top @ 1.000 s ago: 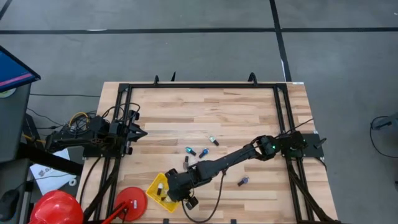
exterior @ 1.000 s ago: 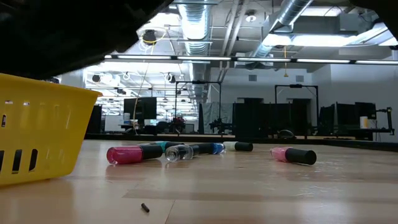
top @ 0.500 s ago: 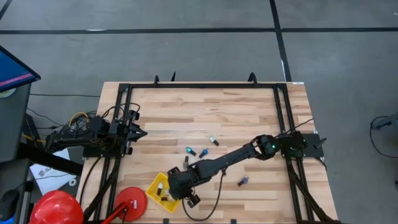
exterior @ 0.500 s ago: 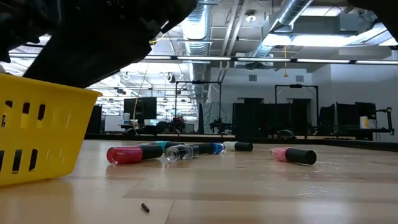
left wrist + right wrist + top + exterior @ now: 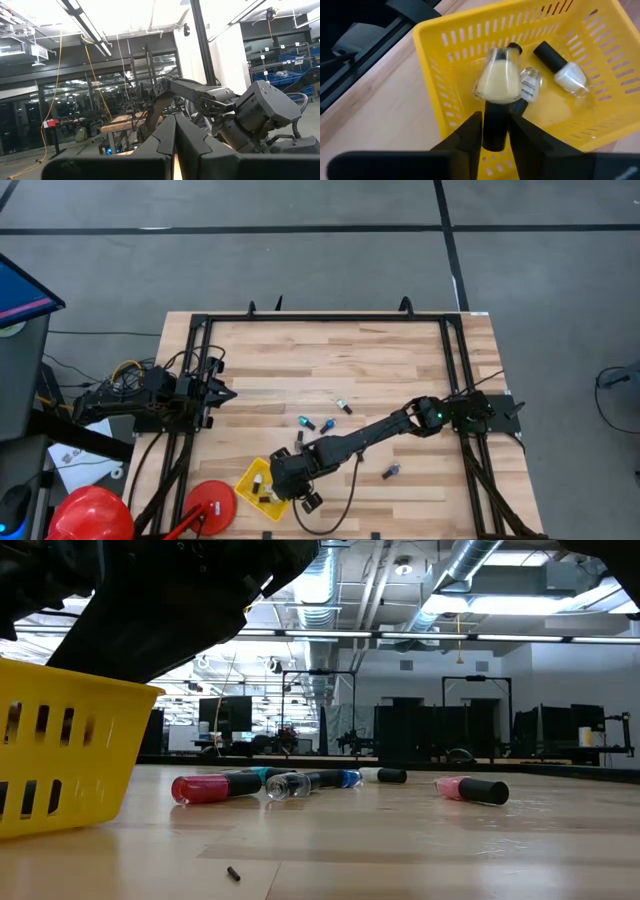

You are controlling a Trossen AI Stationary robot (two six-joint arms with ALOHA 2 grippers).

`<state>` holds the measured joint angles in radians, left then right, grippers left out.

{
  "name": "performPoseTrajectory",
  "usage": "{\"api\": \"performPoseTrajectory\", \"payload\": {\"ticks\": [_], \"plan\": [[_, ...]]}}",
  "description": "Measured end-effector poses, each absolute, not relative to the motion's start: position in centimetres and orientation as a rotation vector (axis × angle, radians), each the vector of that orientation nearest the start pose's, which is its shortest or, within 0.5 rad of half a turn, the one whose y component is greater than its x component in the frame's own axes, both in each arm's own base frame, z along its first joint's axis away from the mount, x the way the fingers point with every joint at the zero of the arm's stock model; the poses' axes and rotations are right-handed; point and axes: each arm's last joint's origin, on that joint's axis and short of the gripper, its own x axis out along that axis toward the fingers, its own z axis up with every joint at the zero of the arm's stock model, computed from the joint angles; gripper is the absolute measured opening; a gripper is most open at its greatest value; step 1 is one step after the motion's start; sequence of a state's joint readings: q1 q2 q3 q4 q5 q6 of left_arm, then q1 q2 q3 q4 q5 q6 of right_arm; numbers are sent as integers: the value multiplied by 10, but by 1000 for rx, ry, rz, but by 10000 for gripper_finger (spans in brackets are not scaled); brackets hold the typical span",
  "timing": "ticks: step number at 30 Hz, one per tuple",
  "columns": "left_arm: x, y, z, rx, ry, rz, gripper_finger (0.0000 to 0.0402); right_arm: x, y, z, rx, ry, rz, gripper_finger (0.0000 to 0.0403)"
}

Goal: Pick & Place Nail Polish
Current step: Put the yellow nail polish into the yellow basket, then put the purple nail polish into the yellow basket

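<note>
The right gripper (image 5: 496,131) is clamped on the dark cap of a pale yellow nail polish bottle (image 5: 498,80) and holds it over the yellow basket (image 5: 445,87), the bottle's body pointing into the basket. Three more bottles lie on the basket floor beyond it: a clear one (image 5: 530,85) just past the held bottle, a white one with a black cap (image 5: 565,72) beside that, and one mostly hidden behind the held bottle, its black cap showing.

In the high view the basket (image 5: 247,477) sits near the table's front edge, with the right gripper (image 5: 285,480) over its right side and the right arm stretching back toward its mount on the right.

Past the basket, loose bottles lie on their sides on the wooden table (image 5: 300,360). In the low view a pink one (image 5: 205,787) is closest to the basket, then a clear one (image 5: 290,785) and a blue one (image 5: 340,778) just beyond, and another pink bottle with a black cap (image 5: 472,789) well off to the right.

The left gripper (image 5: 222,393) waits far behind the basket at the table's left edge, its fingers (image 5: 167,137) pressed together.
</note>
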<state>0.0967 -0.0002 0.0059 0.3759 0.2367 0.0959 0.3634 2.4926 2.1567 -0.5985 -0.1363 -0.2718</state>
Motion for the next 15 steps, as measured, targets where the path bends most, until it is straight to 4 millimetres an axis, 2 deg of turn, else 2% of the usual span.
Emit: {"api": "performPoseTrajectory", "payload": {"ticks": [10, 13, 15], "plan": [[90, 2, 201, 158, -384, -120, 1, 504, 194, 163, -352, 855, 585, 116], [90, 2, 201, 158, -384, -120, 1, 501, 192, 177, -362, 835, 583, 125], [90, 2, 201, 158, -384, -120, 1, 497, 190, 198, -361, 814, 579, 132]]}}
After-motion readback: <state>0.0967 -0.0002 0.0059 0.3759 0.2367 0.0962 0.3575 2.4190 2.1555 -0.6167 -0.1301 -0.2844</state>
